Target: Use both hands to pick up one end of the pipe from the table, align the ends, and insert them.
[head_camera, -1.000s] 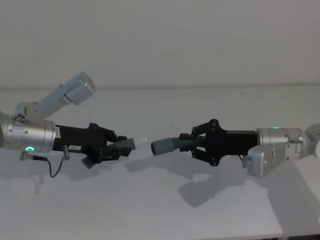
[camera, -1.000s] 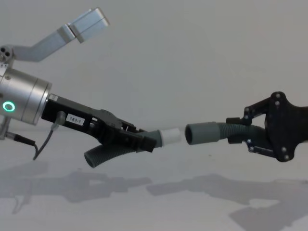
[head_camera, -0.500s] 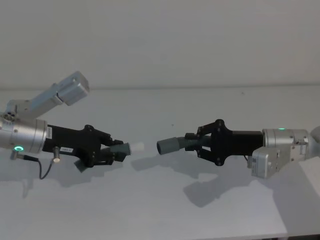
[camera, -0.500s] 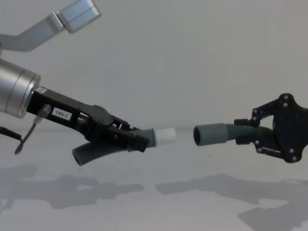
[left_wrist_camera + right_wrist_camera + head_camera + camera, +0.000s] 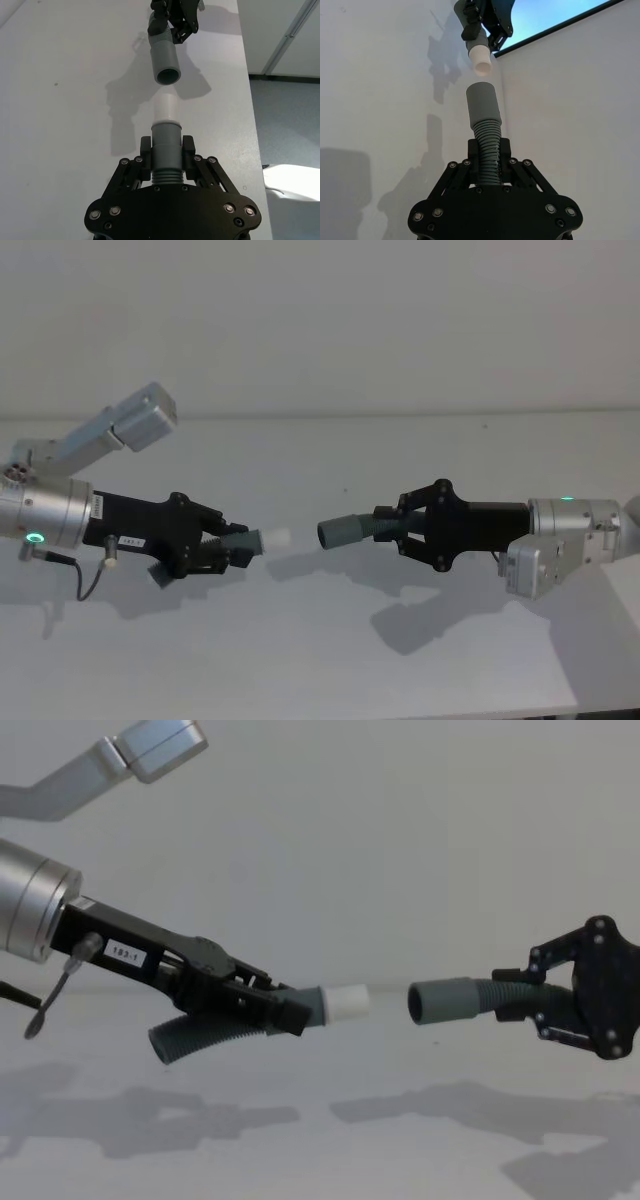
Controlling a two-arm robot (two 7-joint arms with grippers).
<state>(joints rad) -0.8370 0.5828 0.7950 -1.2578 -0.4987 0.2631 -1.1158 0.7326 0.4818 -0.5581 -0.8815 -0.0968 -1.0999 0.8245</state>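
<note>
Both pipe pieces are held in the air above the table (image 5: 300, 660). My left gripper (image 5: 232, 545) is shut on the ribbed piece with the white tip (image 5: 275, 538), and its curved tail (image 5: 190, 1038) hangs below the fingers. My right gripper (image 5: 385, 525) is shut on the other ribbed piece, whose smooth grey cuff (image 5: 343, 531) points at the white tip. A small gap separates the two ends. In the left wrist view the white tip (image 5: 165, 108) lines up with the cuff's open mouth (image 5: 165, 60). In the right wrist view the cuff (image 5: 482, 102) faces the tip (image 5: 480, 57).
The table's front edge (image 5: 300, 710) runs along the bottom of the head view, and a plain wall (image 5: 320, 320) stands behind. A silver arm link (image 5: 120, 425) rises above the left wrist. The grippers cast shadows (image 5: 200, 1110) on the table below.
Over the last second both grippers drew apart with their pieces, left going left, right going right, and the gap between tip and cuff widened. The last half second shows little motion.
</note>
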